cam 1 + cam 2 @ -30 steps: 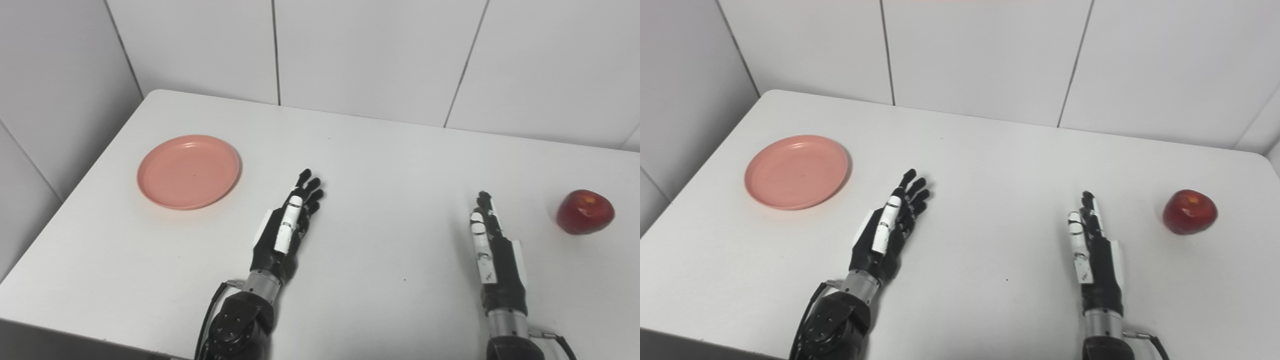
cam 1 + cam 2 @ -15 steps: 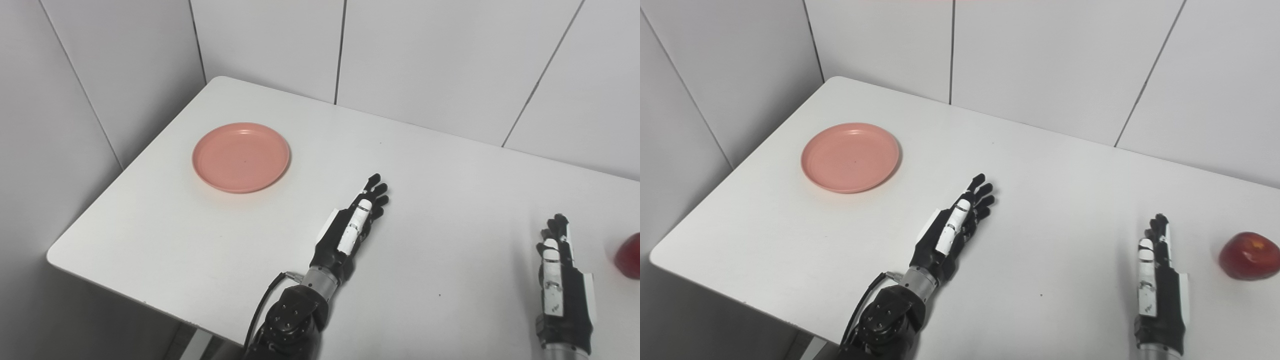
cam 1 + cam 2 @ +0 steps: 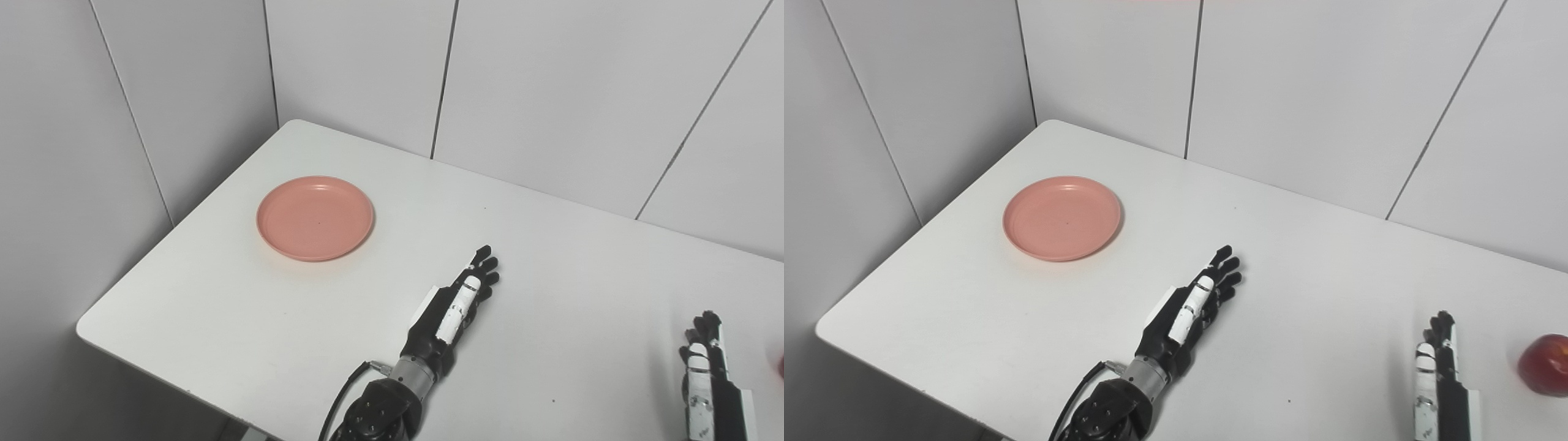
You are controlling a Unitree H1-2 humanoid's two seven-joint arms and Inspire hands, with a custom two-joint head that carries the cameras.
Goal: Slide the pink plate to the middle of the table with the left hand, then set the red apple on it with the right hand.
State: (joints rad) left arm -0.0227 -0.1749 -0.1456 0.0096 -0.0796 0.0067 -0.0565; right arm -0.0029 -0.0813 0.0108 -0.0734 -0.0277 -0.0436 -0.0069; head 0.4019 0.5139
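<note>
Pink plate (image 3: 315, 217) lies flat on the white table (image 3: 245, 318), well ahead of and to the left of the left hand (image 3: 454, 306), which rests empty with fingers extended. Red apple (image 3: 1543, 364) sits just right of the right hand (image 3: 1440, 367), also outstretched and empty.

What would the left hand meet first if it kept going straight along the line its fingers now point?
Probably nothing on the table. The left hand points up and to the right across bare table toward the back wall. The pink plate lies well off to the left of that line.
</note>
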